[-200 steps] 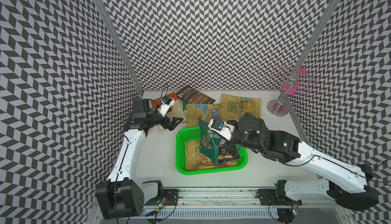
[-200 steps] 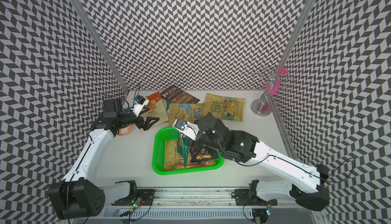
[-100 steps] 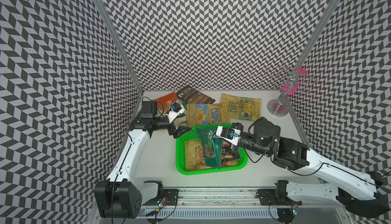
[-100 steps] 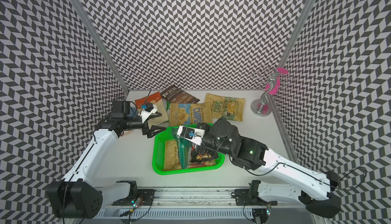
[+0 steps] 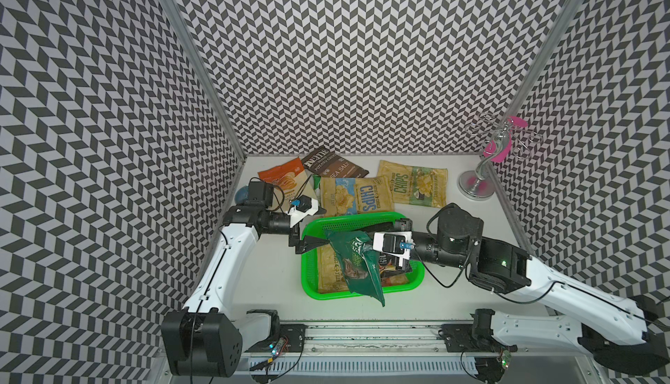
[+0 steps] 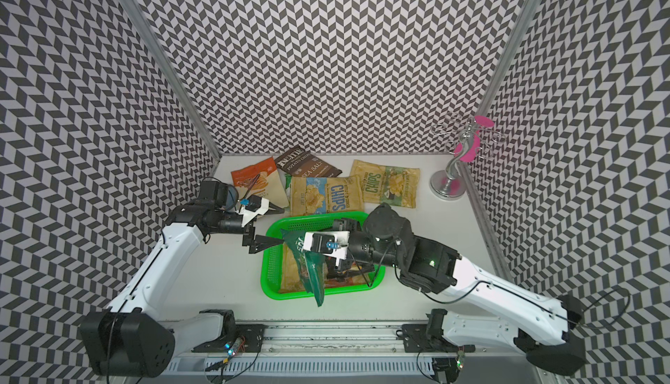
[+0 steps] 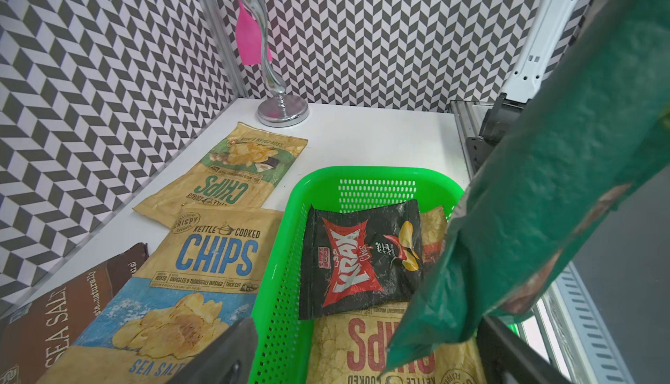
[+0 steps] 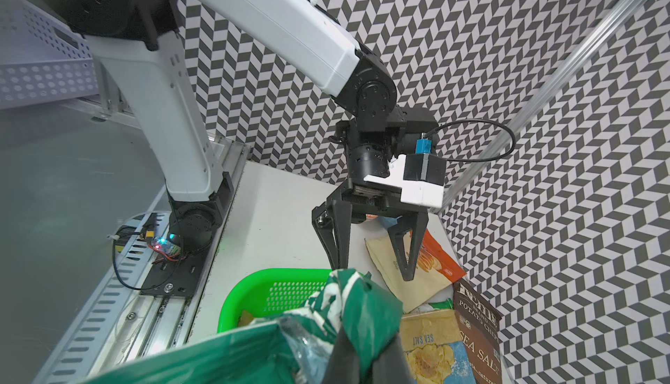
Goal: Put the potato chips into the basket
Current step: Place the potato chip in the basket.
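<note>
My right gripper [image 5: 367,251] is shut on the top of a dark green potato chips bag [image 5: 357,266], which hangs tilted over the green basket [image 5: 308,259] and past its front rim. In the basket lie a black-red bag [image 7: 362,259] and a tan CHIPS bag [image 7: 362,349]. My left gripper [image 5: 319,228] stands open at the basket's left rim. The green bag's [image 7: 544,201] corner reaches between its fingers [image 7: 224,357]; I cannot tell whether they touch. Behind the basket lie two tan CHIPS bags [image 5: 357,197] [image 5: 413,183], a brown SEA SALT bag [image 5: 331,166] and an orange-cream bag [image 5: 282,179].
A silver stand with pink pieces [image 5: 478,183] is at the back right corner. A blue bowl [image 5: 241,194] sits by the left wall behind my left arm. Patterned walls close three sides, and a rail [image 5: 362,335] runs along the front.
My left gripper has come from the back left bags to the basket's left rim. My right arm has drawn back and levelled its wrist, and the green bag now hangs over the front rim.
</note>
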